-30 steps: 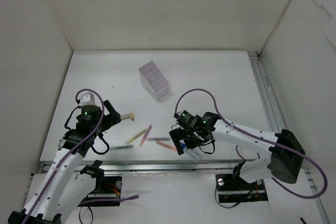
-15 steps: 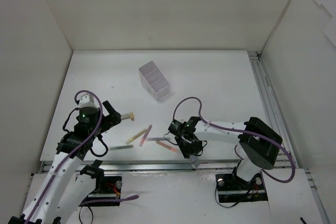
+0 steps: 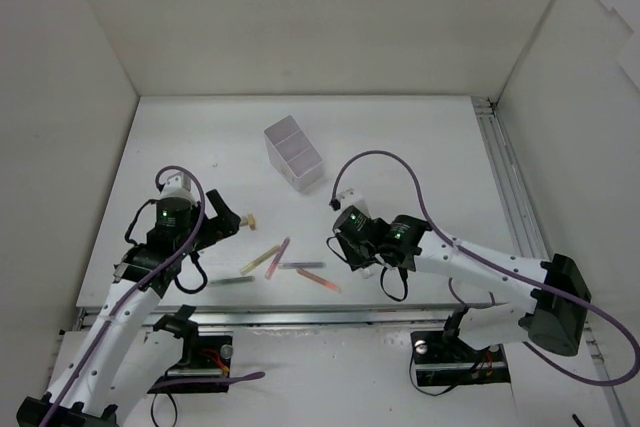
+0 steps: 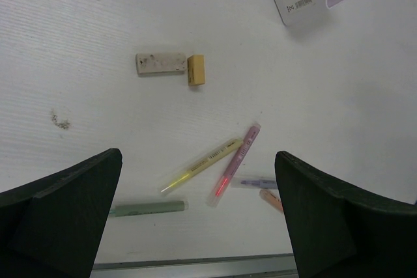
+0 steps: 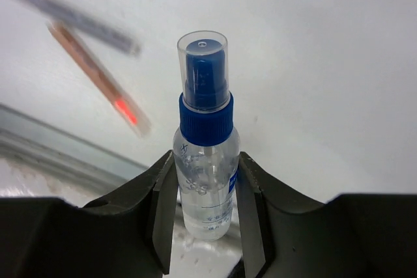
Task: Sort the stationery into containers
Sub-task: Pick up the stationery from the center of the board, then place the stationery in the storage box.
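right gripper [image 5: 206,183]: we've got it clamped on the spray bottle [image 5: 204,112], cap poking out ahead | left gripper [image 4: 199,161]: jaws wide apart, tan eraser [image 4: 196,69] and yellow pen [image 4: 202,165] lying below it

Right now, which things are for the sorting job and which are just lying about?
For the job: spray bottle, yellow pen, pink pen, green pen, purple pen, orange pen, white eraser, tan eraser, divided box.

Just lying about: dirt speck, purple cable, metal rail.
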{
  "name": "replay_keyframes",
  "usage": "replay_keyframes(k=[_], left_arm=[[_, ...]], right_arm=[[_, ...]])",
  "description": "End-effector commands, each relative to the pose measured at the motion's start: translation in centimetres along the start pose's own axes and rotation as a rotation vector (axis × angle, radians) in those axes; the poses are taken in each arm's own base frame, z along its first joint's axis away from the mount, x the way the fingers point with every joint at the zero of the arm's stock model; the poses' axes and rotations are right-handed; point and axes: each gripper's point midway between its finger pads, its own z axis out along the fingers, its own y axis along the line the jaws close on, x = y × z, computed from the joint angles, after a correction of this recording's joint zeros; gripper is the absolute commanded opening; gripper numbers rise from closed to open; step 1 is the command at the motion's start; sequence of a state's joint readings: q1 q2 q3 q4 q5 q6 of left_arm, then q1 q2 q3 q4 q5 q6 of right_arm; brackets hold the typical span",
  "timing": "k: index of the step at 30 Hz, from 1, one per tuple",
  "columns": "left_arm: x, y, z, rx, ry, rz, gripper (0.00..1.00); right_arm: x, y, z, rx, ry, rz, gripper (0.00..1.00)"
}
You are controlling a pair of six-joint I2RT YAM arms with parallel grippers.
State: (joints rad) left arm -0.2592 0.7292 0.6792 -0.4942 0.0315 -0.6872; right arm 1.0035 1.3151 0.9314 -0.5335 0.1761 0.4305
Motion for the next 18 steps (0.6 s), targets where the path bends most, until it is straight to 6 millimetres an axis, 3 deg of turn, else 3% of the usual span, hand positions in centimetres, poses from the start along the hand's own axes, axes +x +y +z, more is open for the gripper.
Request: replay_keyframes(k=[1, 2, 3, 5, 6, 7, 8, 9, 10, 11, 12, 13, 14, 15, 17, 18], left_arm=[[-2.2, -2.2, 0.0, 0.084, -0.067, 0.034, 1.00], [-2.2, -2.2, 0.1, 0.080, -0.067, 0.034, 1.00], [-2.3, -2.3, 0.1, 0.083, -0.069, 0.037, 1.00], [-2.3, -2.2, 0.2, 0.079, -0.072, 0.039, 1.00], [-2.2, -2.1, 0.2, 0.078, -0.071, 0.041, 1.00], [-2.3, -2.1, 0.1, 0.079, -0.072, 0.044, 1.00], [-2.3, -2.2, 0.1, 0.081, -0.073, 0.049, 1.00], [-2.3, -2.2, 0.1, 0.082, -0.072, 0.053, 1.00], [-2.2, -2.2, 0.0, 0.086, -0.073, 0.056, 1.00], [-2.4, -2.2, -0.2, 0.086, -0.084, 0.057, 1.00], [-2.5, -2.2, -0.1, 0.087, -0.085, 0.059, 1.00], [-2.7, -2.2, -0.3, 0.086, -0.097, 0.058, 1.00], [-2.7, -2.0, -0.2, 0.076, -0.097, 0.061, 1.00], [-2.8, -1.6, -0.1, 0.054, -0.104, 0.058, 1.00], [-3.0, -1.6, -0.2, 0.049, -0.106, 0.061, 1.00], [-2.9, -1.5, -0.2, 0.043, -0.098, 0.065, 1.00]], right_arm=[[-9.4, -1.8, -3.4, 0.109, -0.388, 0.007, 0.02], [-11.2, -2.0, -3.8, 0.131, -0.464, 0.000, 0.03], [-15.4, -2.1, -5.0, 0.140, -0.648, 0.055, 0.03], [-19.3, -2.2, -5.8, 0.134, -0.824, 0.041, 0.03], [-22.9, -2.6, -7.4, 0.069, -1.008, 0.111, 0.03], [-24.2, -2.8, -6.7, 0.059, -1.060, 0.105, 0.03], [-25.9, -2.3, -7.3, -0.007, -1.136, 0.105, 0.03], [-28.5, -3.4, -9.4, -0.001, -1.273, 0.115, 0.03], [-29.7, -3.3, -7.7, 0.016, -1.273, 0.087, 0.02], [-32.2, -3.5, -7.8, 0.038, -1.336, 0.082, 0.01], [-33.5, -3.9, -10.1, 0.042, -1.405, 0.116, 0.01], [-34.5, -3.9, -7.5, 0.089, -1.386, 0.098, 0.00], [-36.4, -4.1, -8.6, 0.116, -1.444, 0.124, 0.00], [-37.1, -4.7, -6.3, 0.169, -1.455, 0.146, 0.00], [-38.8, -5.5, -6.2, 0.180, -1.529, 0.205, 0.02], [-39.1, -5.8, -4.8, 0.157, -1.583, 0.231, 0.02]])
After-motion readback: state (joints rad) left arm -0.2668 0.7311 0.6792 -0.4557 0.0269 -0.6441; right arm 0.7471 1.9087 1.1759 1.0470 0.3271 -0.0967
